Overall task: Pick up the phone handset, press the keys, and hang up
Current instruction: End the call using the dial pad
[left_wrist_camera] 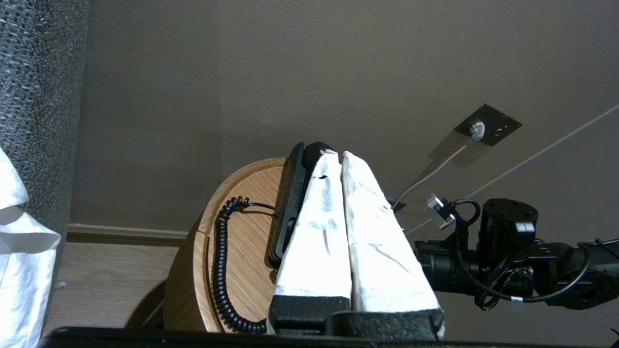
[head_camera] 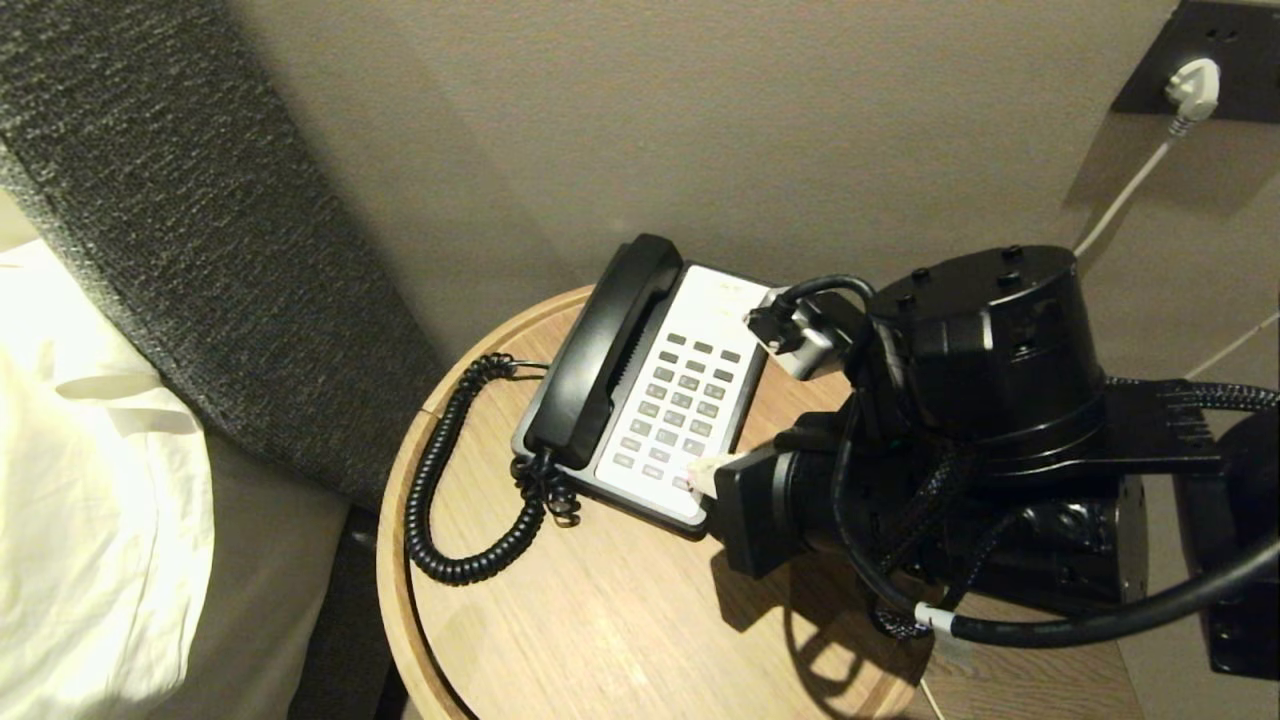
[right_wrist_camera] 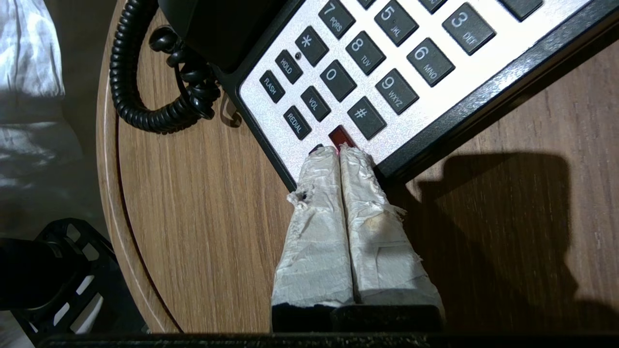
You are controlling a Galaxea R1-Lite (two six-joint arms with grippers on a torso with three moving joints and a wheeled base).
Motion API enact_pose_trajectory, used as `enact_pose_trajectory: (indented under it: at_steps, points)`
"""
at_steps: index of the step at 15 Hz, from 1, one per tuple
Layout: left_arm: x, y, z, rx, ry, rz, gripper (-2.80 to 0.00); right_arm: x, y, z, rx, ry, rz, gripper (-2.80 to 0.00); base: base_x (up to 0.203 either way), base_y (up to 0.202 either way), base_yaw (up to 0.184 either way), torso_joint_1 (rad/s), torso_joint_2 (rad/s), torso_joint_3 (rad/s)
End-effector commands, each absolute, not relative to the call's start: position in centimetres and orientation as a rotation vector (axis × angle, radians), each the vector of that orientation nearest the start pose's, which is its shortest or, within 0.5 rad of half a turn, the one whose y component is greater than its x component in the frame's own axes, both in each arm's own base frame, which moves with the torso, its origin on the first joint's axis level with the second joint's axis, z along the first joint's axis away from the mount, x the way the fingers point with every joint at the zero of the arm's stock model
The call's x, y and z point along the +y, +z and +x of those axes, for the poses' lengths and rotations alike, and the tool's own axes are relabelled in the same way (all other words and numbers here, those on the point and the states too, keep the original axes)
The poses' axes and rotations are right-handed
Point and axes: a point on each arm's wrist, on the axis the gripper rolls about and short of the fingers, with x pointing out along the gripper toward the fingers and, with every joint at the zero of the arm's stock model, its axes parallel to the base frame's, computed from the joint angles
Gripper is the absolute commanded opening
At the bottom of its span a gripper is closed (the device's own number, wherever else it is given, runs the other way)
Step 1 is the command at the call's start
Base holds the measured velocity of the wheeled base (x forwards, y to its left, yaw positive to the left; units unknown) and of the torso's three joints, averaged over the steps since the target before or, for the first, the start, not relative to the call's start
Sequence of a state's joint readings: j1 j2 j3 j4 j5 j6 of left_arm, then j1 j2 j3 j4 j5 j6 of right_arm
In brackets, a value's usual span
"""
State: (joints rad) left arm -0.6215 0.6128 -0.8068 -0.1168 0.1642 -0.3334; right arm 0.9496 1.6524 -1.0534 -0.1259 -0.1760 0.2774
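The black phone handset (head_camera: 605,350) lies in its cradle on the left side of the phone base (head_camera: 700,310), which stands on a round wooden table (head_camera: 600,620). Its coiled cord (head_camera: 440,480) loops over the table to the left. My right gripper (right_wrist_camera: 340,151) is shut, its taped tips over the nearest row of keys, right at a red key (right_wrist_camera: 340,136). In the head view those tips (head_camera: 703,473) sit at the keypad's near corner. My left gripper (left_wrist_camera: 337,154) is shut on nothing, held off the table's near side and pointing toward the handset (left_wrist_camera: 314,147).
A grey padded headboard (head_camera: 150,200) and white bedding (head_camera: 80,500) lie left of the table. A wall socket with a white plug (head_camera: 1195,85) and its cable is at the back right. The wall stands close behind the phone. The right arm (left_wrist_camera: 503,261) reaches in from the right.
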Motion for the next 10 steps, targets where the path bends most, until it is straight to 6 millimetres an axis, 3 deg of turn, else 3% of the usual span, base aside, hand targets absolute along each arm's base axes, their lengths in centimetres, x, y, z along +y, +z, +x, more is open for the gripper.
enact_pose_trajectory:
  at_steps: [1, 10]
  points:
    - [-0.23, 31.13, 0.96, -0.211, -0.498, -0.448, -2.80, 24.58, 21.29, 18.09, 0.516, 0.689, -0.003, -2.80, 0.000, 0.000, 0.000, 0.000, 0.00, 0.000]
    - [-0.26, 30.86, 0.95, -0.201, -0.513, -0.452, -2.80, 24.98, 20.32, 18.57, 0.538, 0.670, -0.020, -2.80, 0.000, 0.000, 0.000, 0.000, 0.00, 0.000]
